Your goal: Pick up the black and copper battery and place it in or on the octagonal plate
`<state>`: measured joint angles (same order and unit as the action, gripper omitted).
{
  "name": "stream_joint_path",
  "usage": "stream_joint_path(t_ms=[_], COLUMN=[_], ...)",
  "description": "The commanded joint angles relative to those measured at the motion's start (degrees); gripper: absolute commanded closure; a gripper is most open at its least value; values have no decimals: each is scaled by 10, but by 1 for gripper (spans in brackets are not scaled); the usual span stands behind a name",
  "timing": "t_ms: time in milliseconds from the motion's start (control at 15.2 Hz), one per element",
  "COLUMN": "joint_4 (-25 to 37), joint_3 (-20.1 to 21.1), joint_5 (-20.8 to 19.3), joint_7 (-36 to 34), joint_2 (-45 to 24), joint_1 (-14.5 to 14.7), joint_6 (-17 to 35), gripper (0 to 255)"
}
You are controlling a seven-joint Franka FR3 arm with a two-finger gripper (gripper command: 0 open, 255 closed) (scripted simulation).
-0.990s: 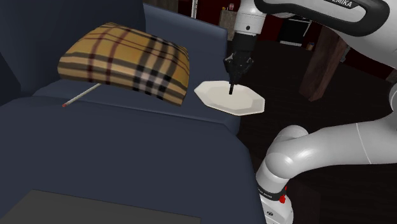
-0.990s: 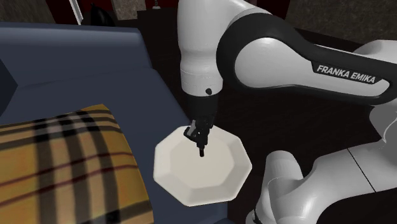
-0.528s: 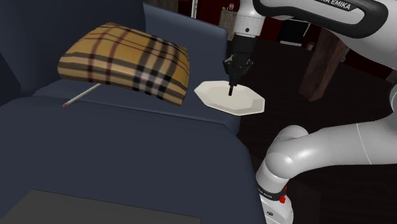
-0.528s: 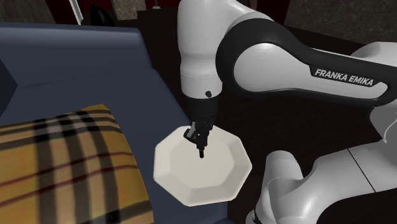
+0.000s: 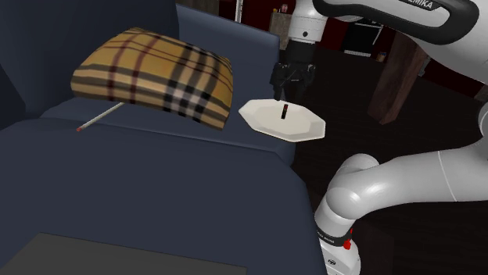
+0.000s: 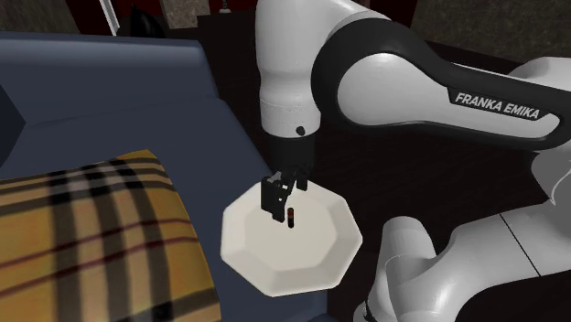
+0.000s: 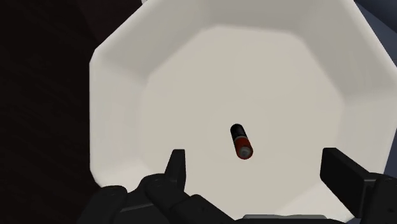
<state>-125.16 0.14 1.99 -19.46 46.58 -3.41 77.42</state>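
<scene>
My gripper (image 7: 257, 167) is wide open. The battery (image 7: 241, 141) looks upright, mid-frame on the octagonal plate (image 7: 118, 95). Risk: it could topple and roll rimward, or my fingers could clip it as I lift.

Wrist view: I find the plate (image 7: 121, 95) cut off by the frame on the side opposite the gripper (image 7: 254, 158), its near rim hidden behind the black hand. Shoulder view: the battery (image 5: 285, 110) is too small to tell its ends apart. The thin rod (image 5: 98, 119) at 8 o'clock of the cushion (image 5: 156, 70) vanishes beneath it.
</scene>
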Motion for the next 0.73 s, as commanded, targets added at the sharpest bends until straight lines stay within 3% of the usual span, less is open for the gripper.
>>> stream_joint_path(t_ms=[0, 132, 660], joint_4=[41, 90, 90], joint_3=[0, -1, -1], joint_5=[0, 0, 0], joint_7=[-2, -2, -2], joint_2=[-17, -36, -36], joint_1=[0, 0, 0], joint_6=[-24, -54, -54], gripper=[0, 0, 0])
